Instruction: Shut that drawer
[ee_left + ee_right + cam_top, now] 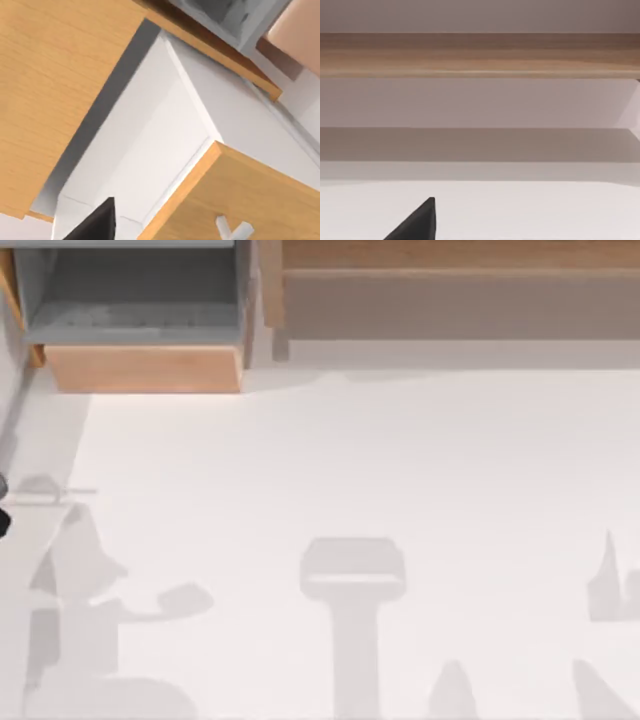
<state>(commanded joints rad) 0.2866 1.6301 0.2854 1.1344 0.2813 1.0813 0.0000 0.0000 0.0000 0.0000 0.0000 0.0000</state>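
Note:
The drawer [145, 368] stands pulled out at the table's back left. Its wooden front panel has a white handle, and the white floor and walls lie bare behind it. The left wrist view shows the drawer [220, 56] as a wooden front with white inside beyond it. A dark part of my left gripper [95, 226] shows there, close by the drawer. In the top view my left arm [3, 508] sits at the left edge, close by the drawer. A dark part of my right gripper [417, 223] hangs over the white table.
A long wooden shelf unit [450, 290] runs along the back right, beside a grey compartment, and the right wrist view faces this shelf unit [480, 55]. Two large wooden panels [55, 85] lie close to the left wrist camera, one of them the drawer's front with its small white handle [232, 230]. Arm shadows fall on the table's front.

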